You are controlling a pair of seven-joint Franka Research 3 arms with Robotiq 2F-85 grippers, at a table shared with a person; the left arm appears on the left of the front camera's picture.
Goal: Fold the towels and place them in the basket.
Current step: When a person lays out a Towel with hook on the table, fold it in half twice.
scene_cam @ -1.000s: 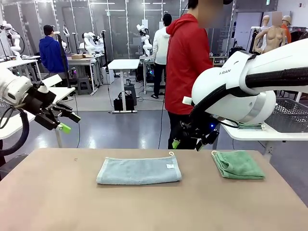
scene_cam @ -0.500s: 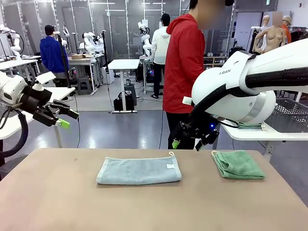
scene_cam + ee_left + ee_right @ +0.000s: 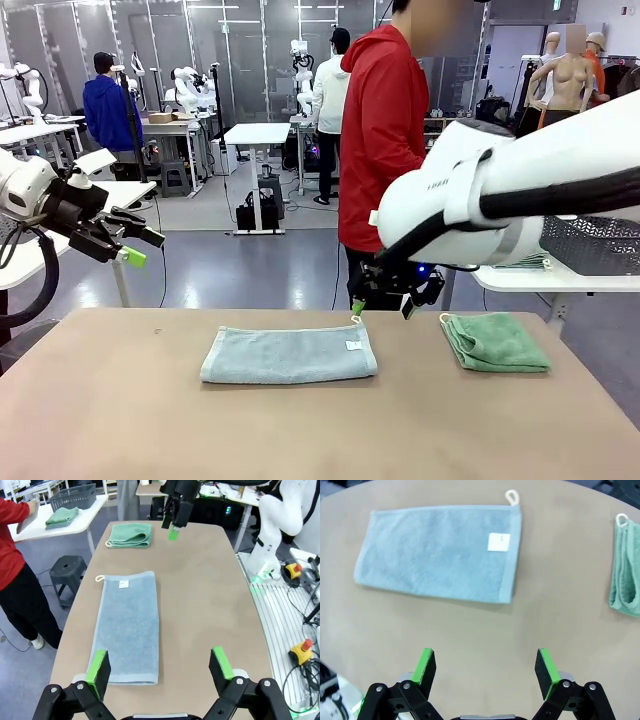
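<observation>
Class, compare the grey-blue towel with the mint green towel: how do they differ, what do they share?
The grey-blue towel lies long and flat; the green towel is folded smaller and thicker. The grey-blue towel shows a white tag, the green towel none. Both have a corner loop and lie on the table.

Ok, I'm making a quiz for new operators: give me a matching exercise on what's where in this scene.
1 grey-blue towel
2 green towel
3 basket
4 left gripper

a on the white side table
b open, raised at the left
c middle of the table
d folded, right side of the table

Pairs: 1-c, 2-d, 3-a, 4-b
</observation>
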